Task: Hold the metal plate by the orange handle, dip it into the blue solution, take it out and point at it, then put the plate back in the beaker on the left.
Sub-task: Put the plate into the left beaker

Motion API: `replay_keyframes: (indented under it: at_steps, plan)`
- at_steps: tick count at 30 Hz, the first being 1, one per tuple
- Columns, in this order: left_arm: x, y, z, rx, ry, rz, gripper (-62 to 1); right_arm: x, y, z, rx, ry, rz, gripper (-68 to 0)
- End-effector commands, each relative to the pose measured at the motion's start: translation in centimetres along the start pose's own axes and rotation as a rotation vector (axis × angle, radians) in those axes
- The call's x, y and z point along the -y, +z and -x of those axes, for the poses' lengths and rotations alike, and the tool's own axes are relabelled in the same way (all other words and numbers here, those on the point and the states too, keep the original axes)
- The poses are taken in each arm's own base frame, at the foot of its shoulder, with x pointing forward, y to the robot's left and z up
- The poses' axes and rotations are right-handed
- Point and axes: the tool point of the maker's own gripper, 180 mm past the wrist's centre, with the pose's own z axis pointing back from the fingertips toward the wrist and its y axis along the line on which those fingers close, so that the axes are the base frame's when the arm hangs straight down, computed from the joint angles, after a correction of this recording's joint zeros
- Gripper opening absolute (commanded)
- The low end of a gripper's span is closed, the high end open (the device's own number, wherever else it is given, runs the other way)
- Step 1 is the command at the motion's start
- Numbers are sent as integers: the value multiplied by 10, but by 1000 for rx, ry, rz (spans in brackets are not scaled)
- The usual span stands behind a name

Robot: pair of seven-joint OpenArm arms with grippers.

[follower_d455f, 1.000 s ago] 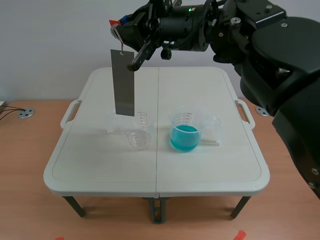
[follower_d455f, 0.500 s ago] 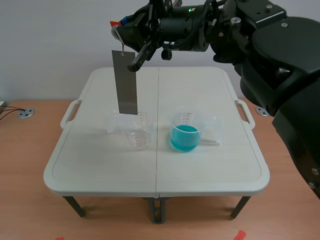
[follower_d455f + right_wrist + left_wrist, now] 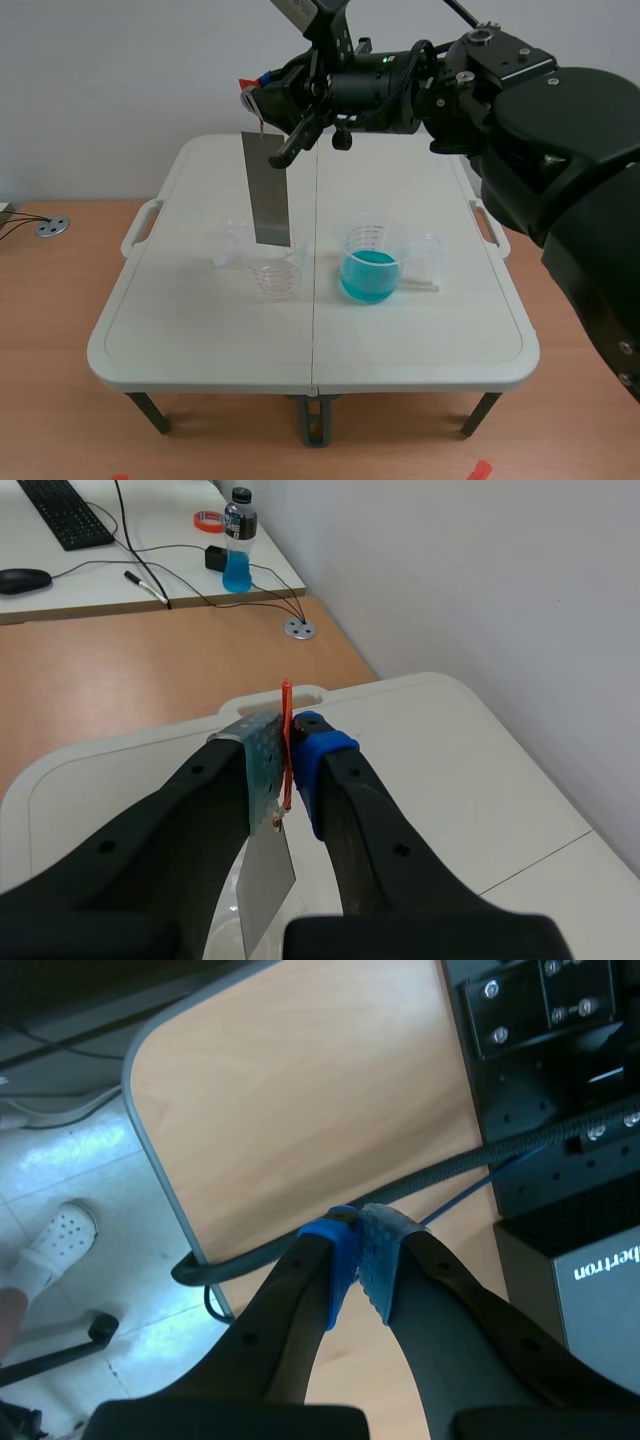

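White table (image 3: pixel 200 330) | right gripper (image 3: pixel 288 767) clamps orange handle (image 3: pixel 286 705) | metal plate (image 3: pixel 268 190) hangs beneath, at left beaker (image 3: pixel 276 279)

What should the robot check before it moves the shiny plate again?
1. Does the right hand grip the orange handle? Ok, it is shut on it.
2. Does the metal plate hang freely under that hand? Ok.
3. Is the plate's bottom edge clear of the empty beaker? Cannot tell, because they overlap in the scene view.
4. Is the beaker of blue solution upright on the table? Ok.
5. Is the left hand out of the way? Ok, it is shut on nothing and not over the table.
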Motion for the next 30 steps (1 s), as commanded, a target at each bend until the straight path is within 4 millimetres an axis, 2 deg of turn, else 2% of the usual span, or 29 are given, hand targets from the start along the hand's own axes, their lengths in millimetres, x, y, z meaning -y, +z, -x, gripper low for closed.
replay_keyframes:
  at_steps: [1, 18, 30]
  plan:
    - [-2, 2, -2, 9, -4, 1, -597, -2, -6, -15, 44, 14, -21, -664]
    - [-3, -1, -8, 26, -5, 2, -597, -23, -8, 19, 19, -77, -53, -664]
    - [1, -2, -10, 30, 1, 24, -597, -32, -10, 31, -8, -95, -75, -664]
